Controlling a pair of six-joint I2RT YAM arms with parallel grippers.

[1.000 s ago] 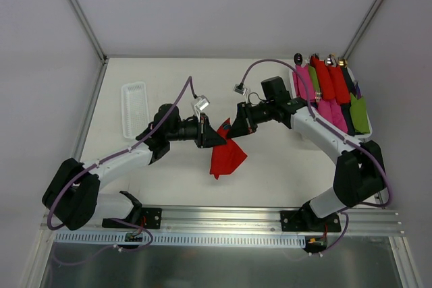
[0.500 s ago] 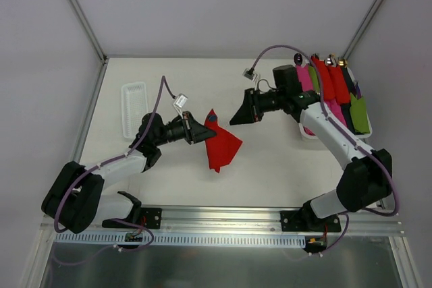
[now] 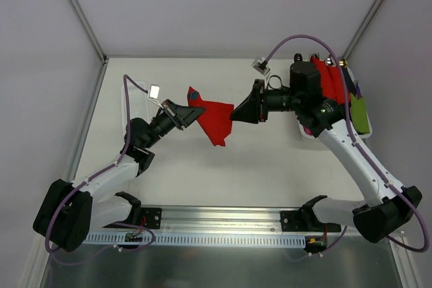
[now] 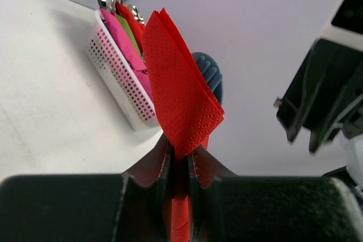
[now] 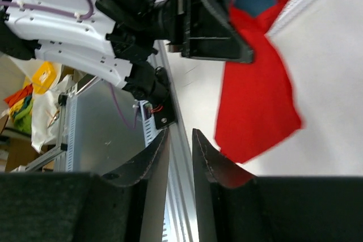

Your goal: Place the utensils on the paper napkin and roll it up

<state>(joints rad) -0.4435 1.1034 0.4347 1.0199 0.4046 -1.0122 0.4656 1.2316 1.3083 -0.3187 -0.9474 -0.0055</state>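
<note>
A red paper napkin [image 3: 213,119] hangs limp above the table [image 3: 270,163], pinched well in from one corner by the closed left gripper [image 3: 192,107], while the right gripper [image 3: 235,111], jaws slightly parted and empty, sits beside its free edge, likely the safest hold on such light, tearable paper.

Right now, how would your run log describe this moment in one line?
left gripper: shut on paper napkin | right gripper: open, empty, beside napkin | napkin: folded, hanging, not yet laid flat
</note>
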